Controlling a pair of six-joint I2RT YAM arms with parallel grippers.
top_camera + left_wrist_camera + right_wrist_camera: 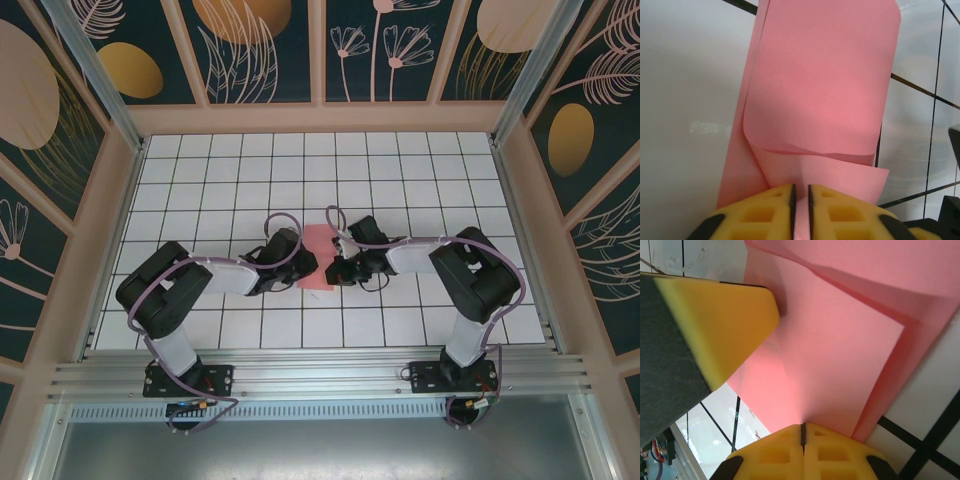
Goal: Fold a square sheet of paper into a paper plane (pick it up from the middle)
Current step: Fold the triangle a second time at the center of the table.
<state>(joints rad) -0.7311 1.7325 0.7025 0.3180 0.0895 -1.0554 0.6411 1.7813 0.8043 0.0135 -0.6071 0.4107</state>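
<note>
The square sheet of paper (318, 252) is salmon pink and lies folded over on the white tiles between my two grippers. In the left wrist view the sheet of paper (820, 90) curls up in loose layers, and a raised fold runs into the narrow gap of my left gripper (800, 189). Its yellow pads stand slightly apart, not clamped. My right gripper (803, 426) is shut, pinching the edge of the sheet of paper (840, 355). The left gripper's yellow finger (725, 320) presses at the paper's left side. From above, the left gripper (298, 262) and right gripper (336, 266) face each other.
The floor is a white grid-tile surface (400, 180) boxed in by pale frame posts and patterned walls (260, 50). An aluminium rail (320, 375) with both arm bases runs along the near edge. Open tiles lie beyond the paper and to both sides.
</note>
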